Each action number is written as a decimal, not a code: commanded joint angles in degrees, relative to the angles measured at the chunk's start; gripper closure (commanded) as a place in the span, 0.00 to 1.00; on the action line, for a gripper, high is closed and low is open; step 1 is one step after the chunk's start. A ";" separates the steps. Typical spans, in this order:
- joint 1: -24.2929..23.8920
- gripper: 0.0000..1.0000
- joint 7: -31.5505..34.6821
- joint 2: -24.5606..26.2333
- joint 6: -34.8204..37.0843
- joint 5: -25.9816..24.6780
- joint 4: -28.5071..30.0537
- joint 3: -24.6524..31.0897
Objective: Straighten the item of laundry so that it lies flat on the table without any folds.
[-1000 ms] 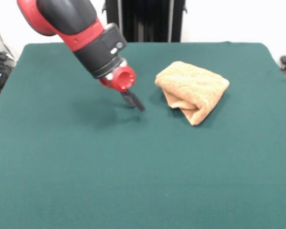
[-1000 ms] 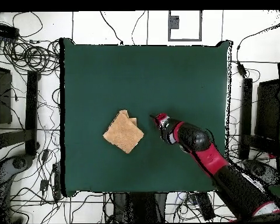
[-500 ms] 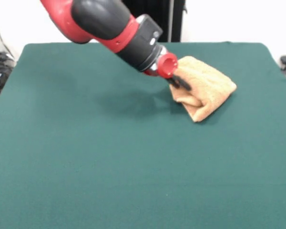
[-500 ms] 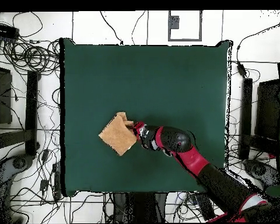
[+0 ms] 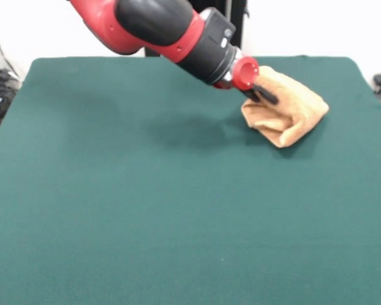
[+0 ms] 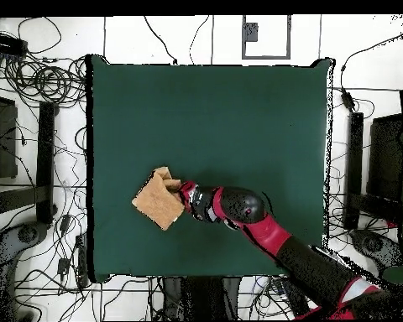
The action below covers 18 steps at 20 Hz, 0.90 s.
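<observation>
The towel [image 5: 286, 114] has slid sideways, still bunched, claw [image 5: 265, 95] pressing it; claw's opening unclear

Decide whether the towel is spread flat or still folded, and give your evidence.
Folded. The towel sits bunched in thick doubled layers with rolled edges on the table, gripper at its edge.
</observation>
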 commanded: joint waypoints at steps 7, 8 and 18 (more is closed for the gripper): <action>3.64 1.00 8.54 0.51 6.67 5.83 -0.08 3.40; 3.69 1.00 8.47 0.48 6.73 5.83 -0.11 3.37; 4.39 1.00 9.35 -1.13 3.84 5.43 0.60 3.11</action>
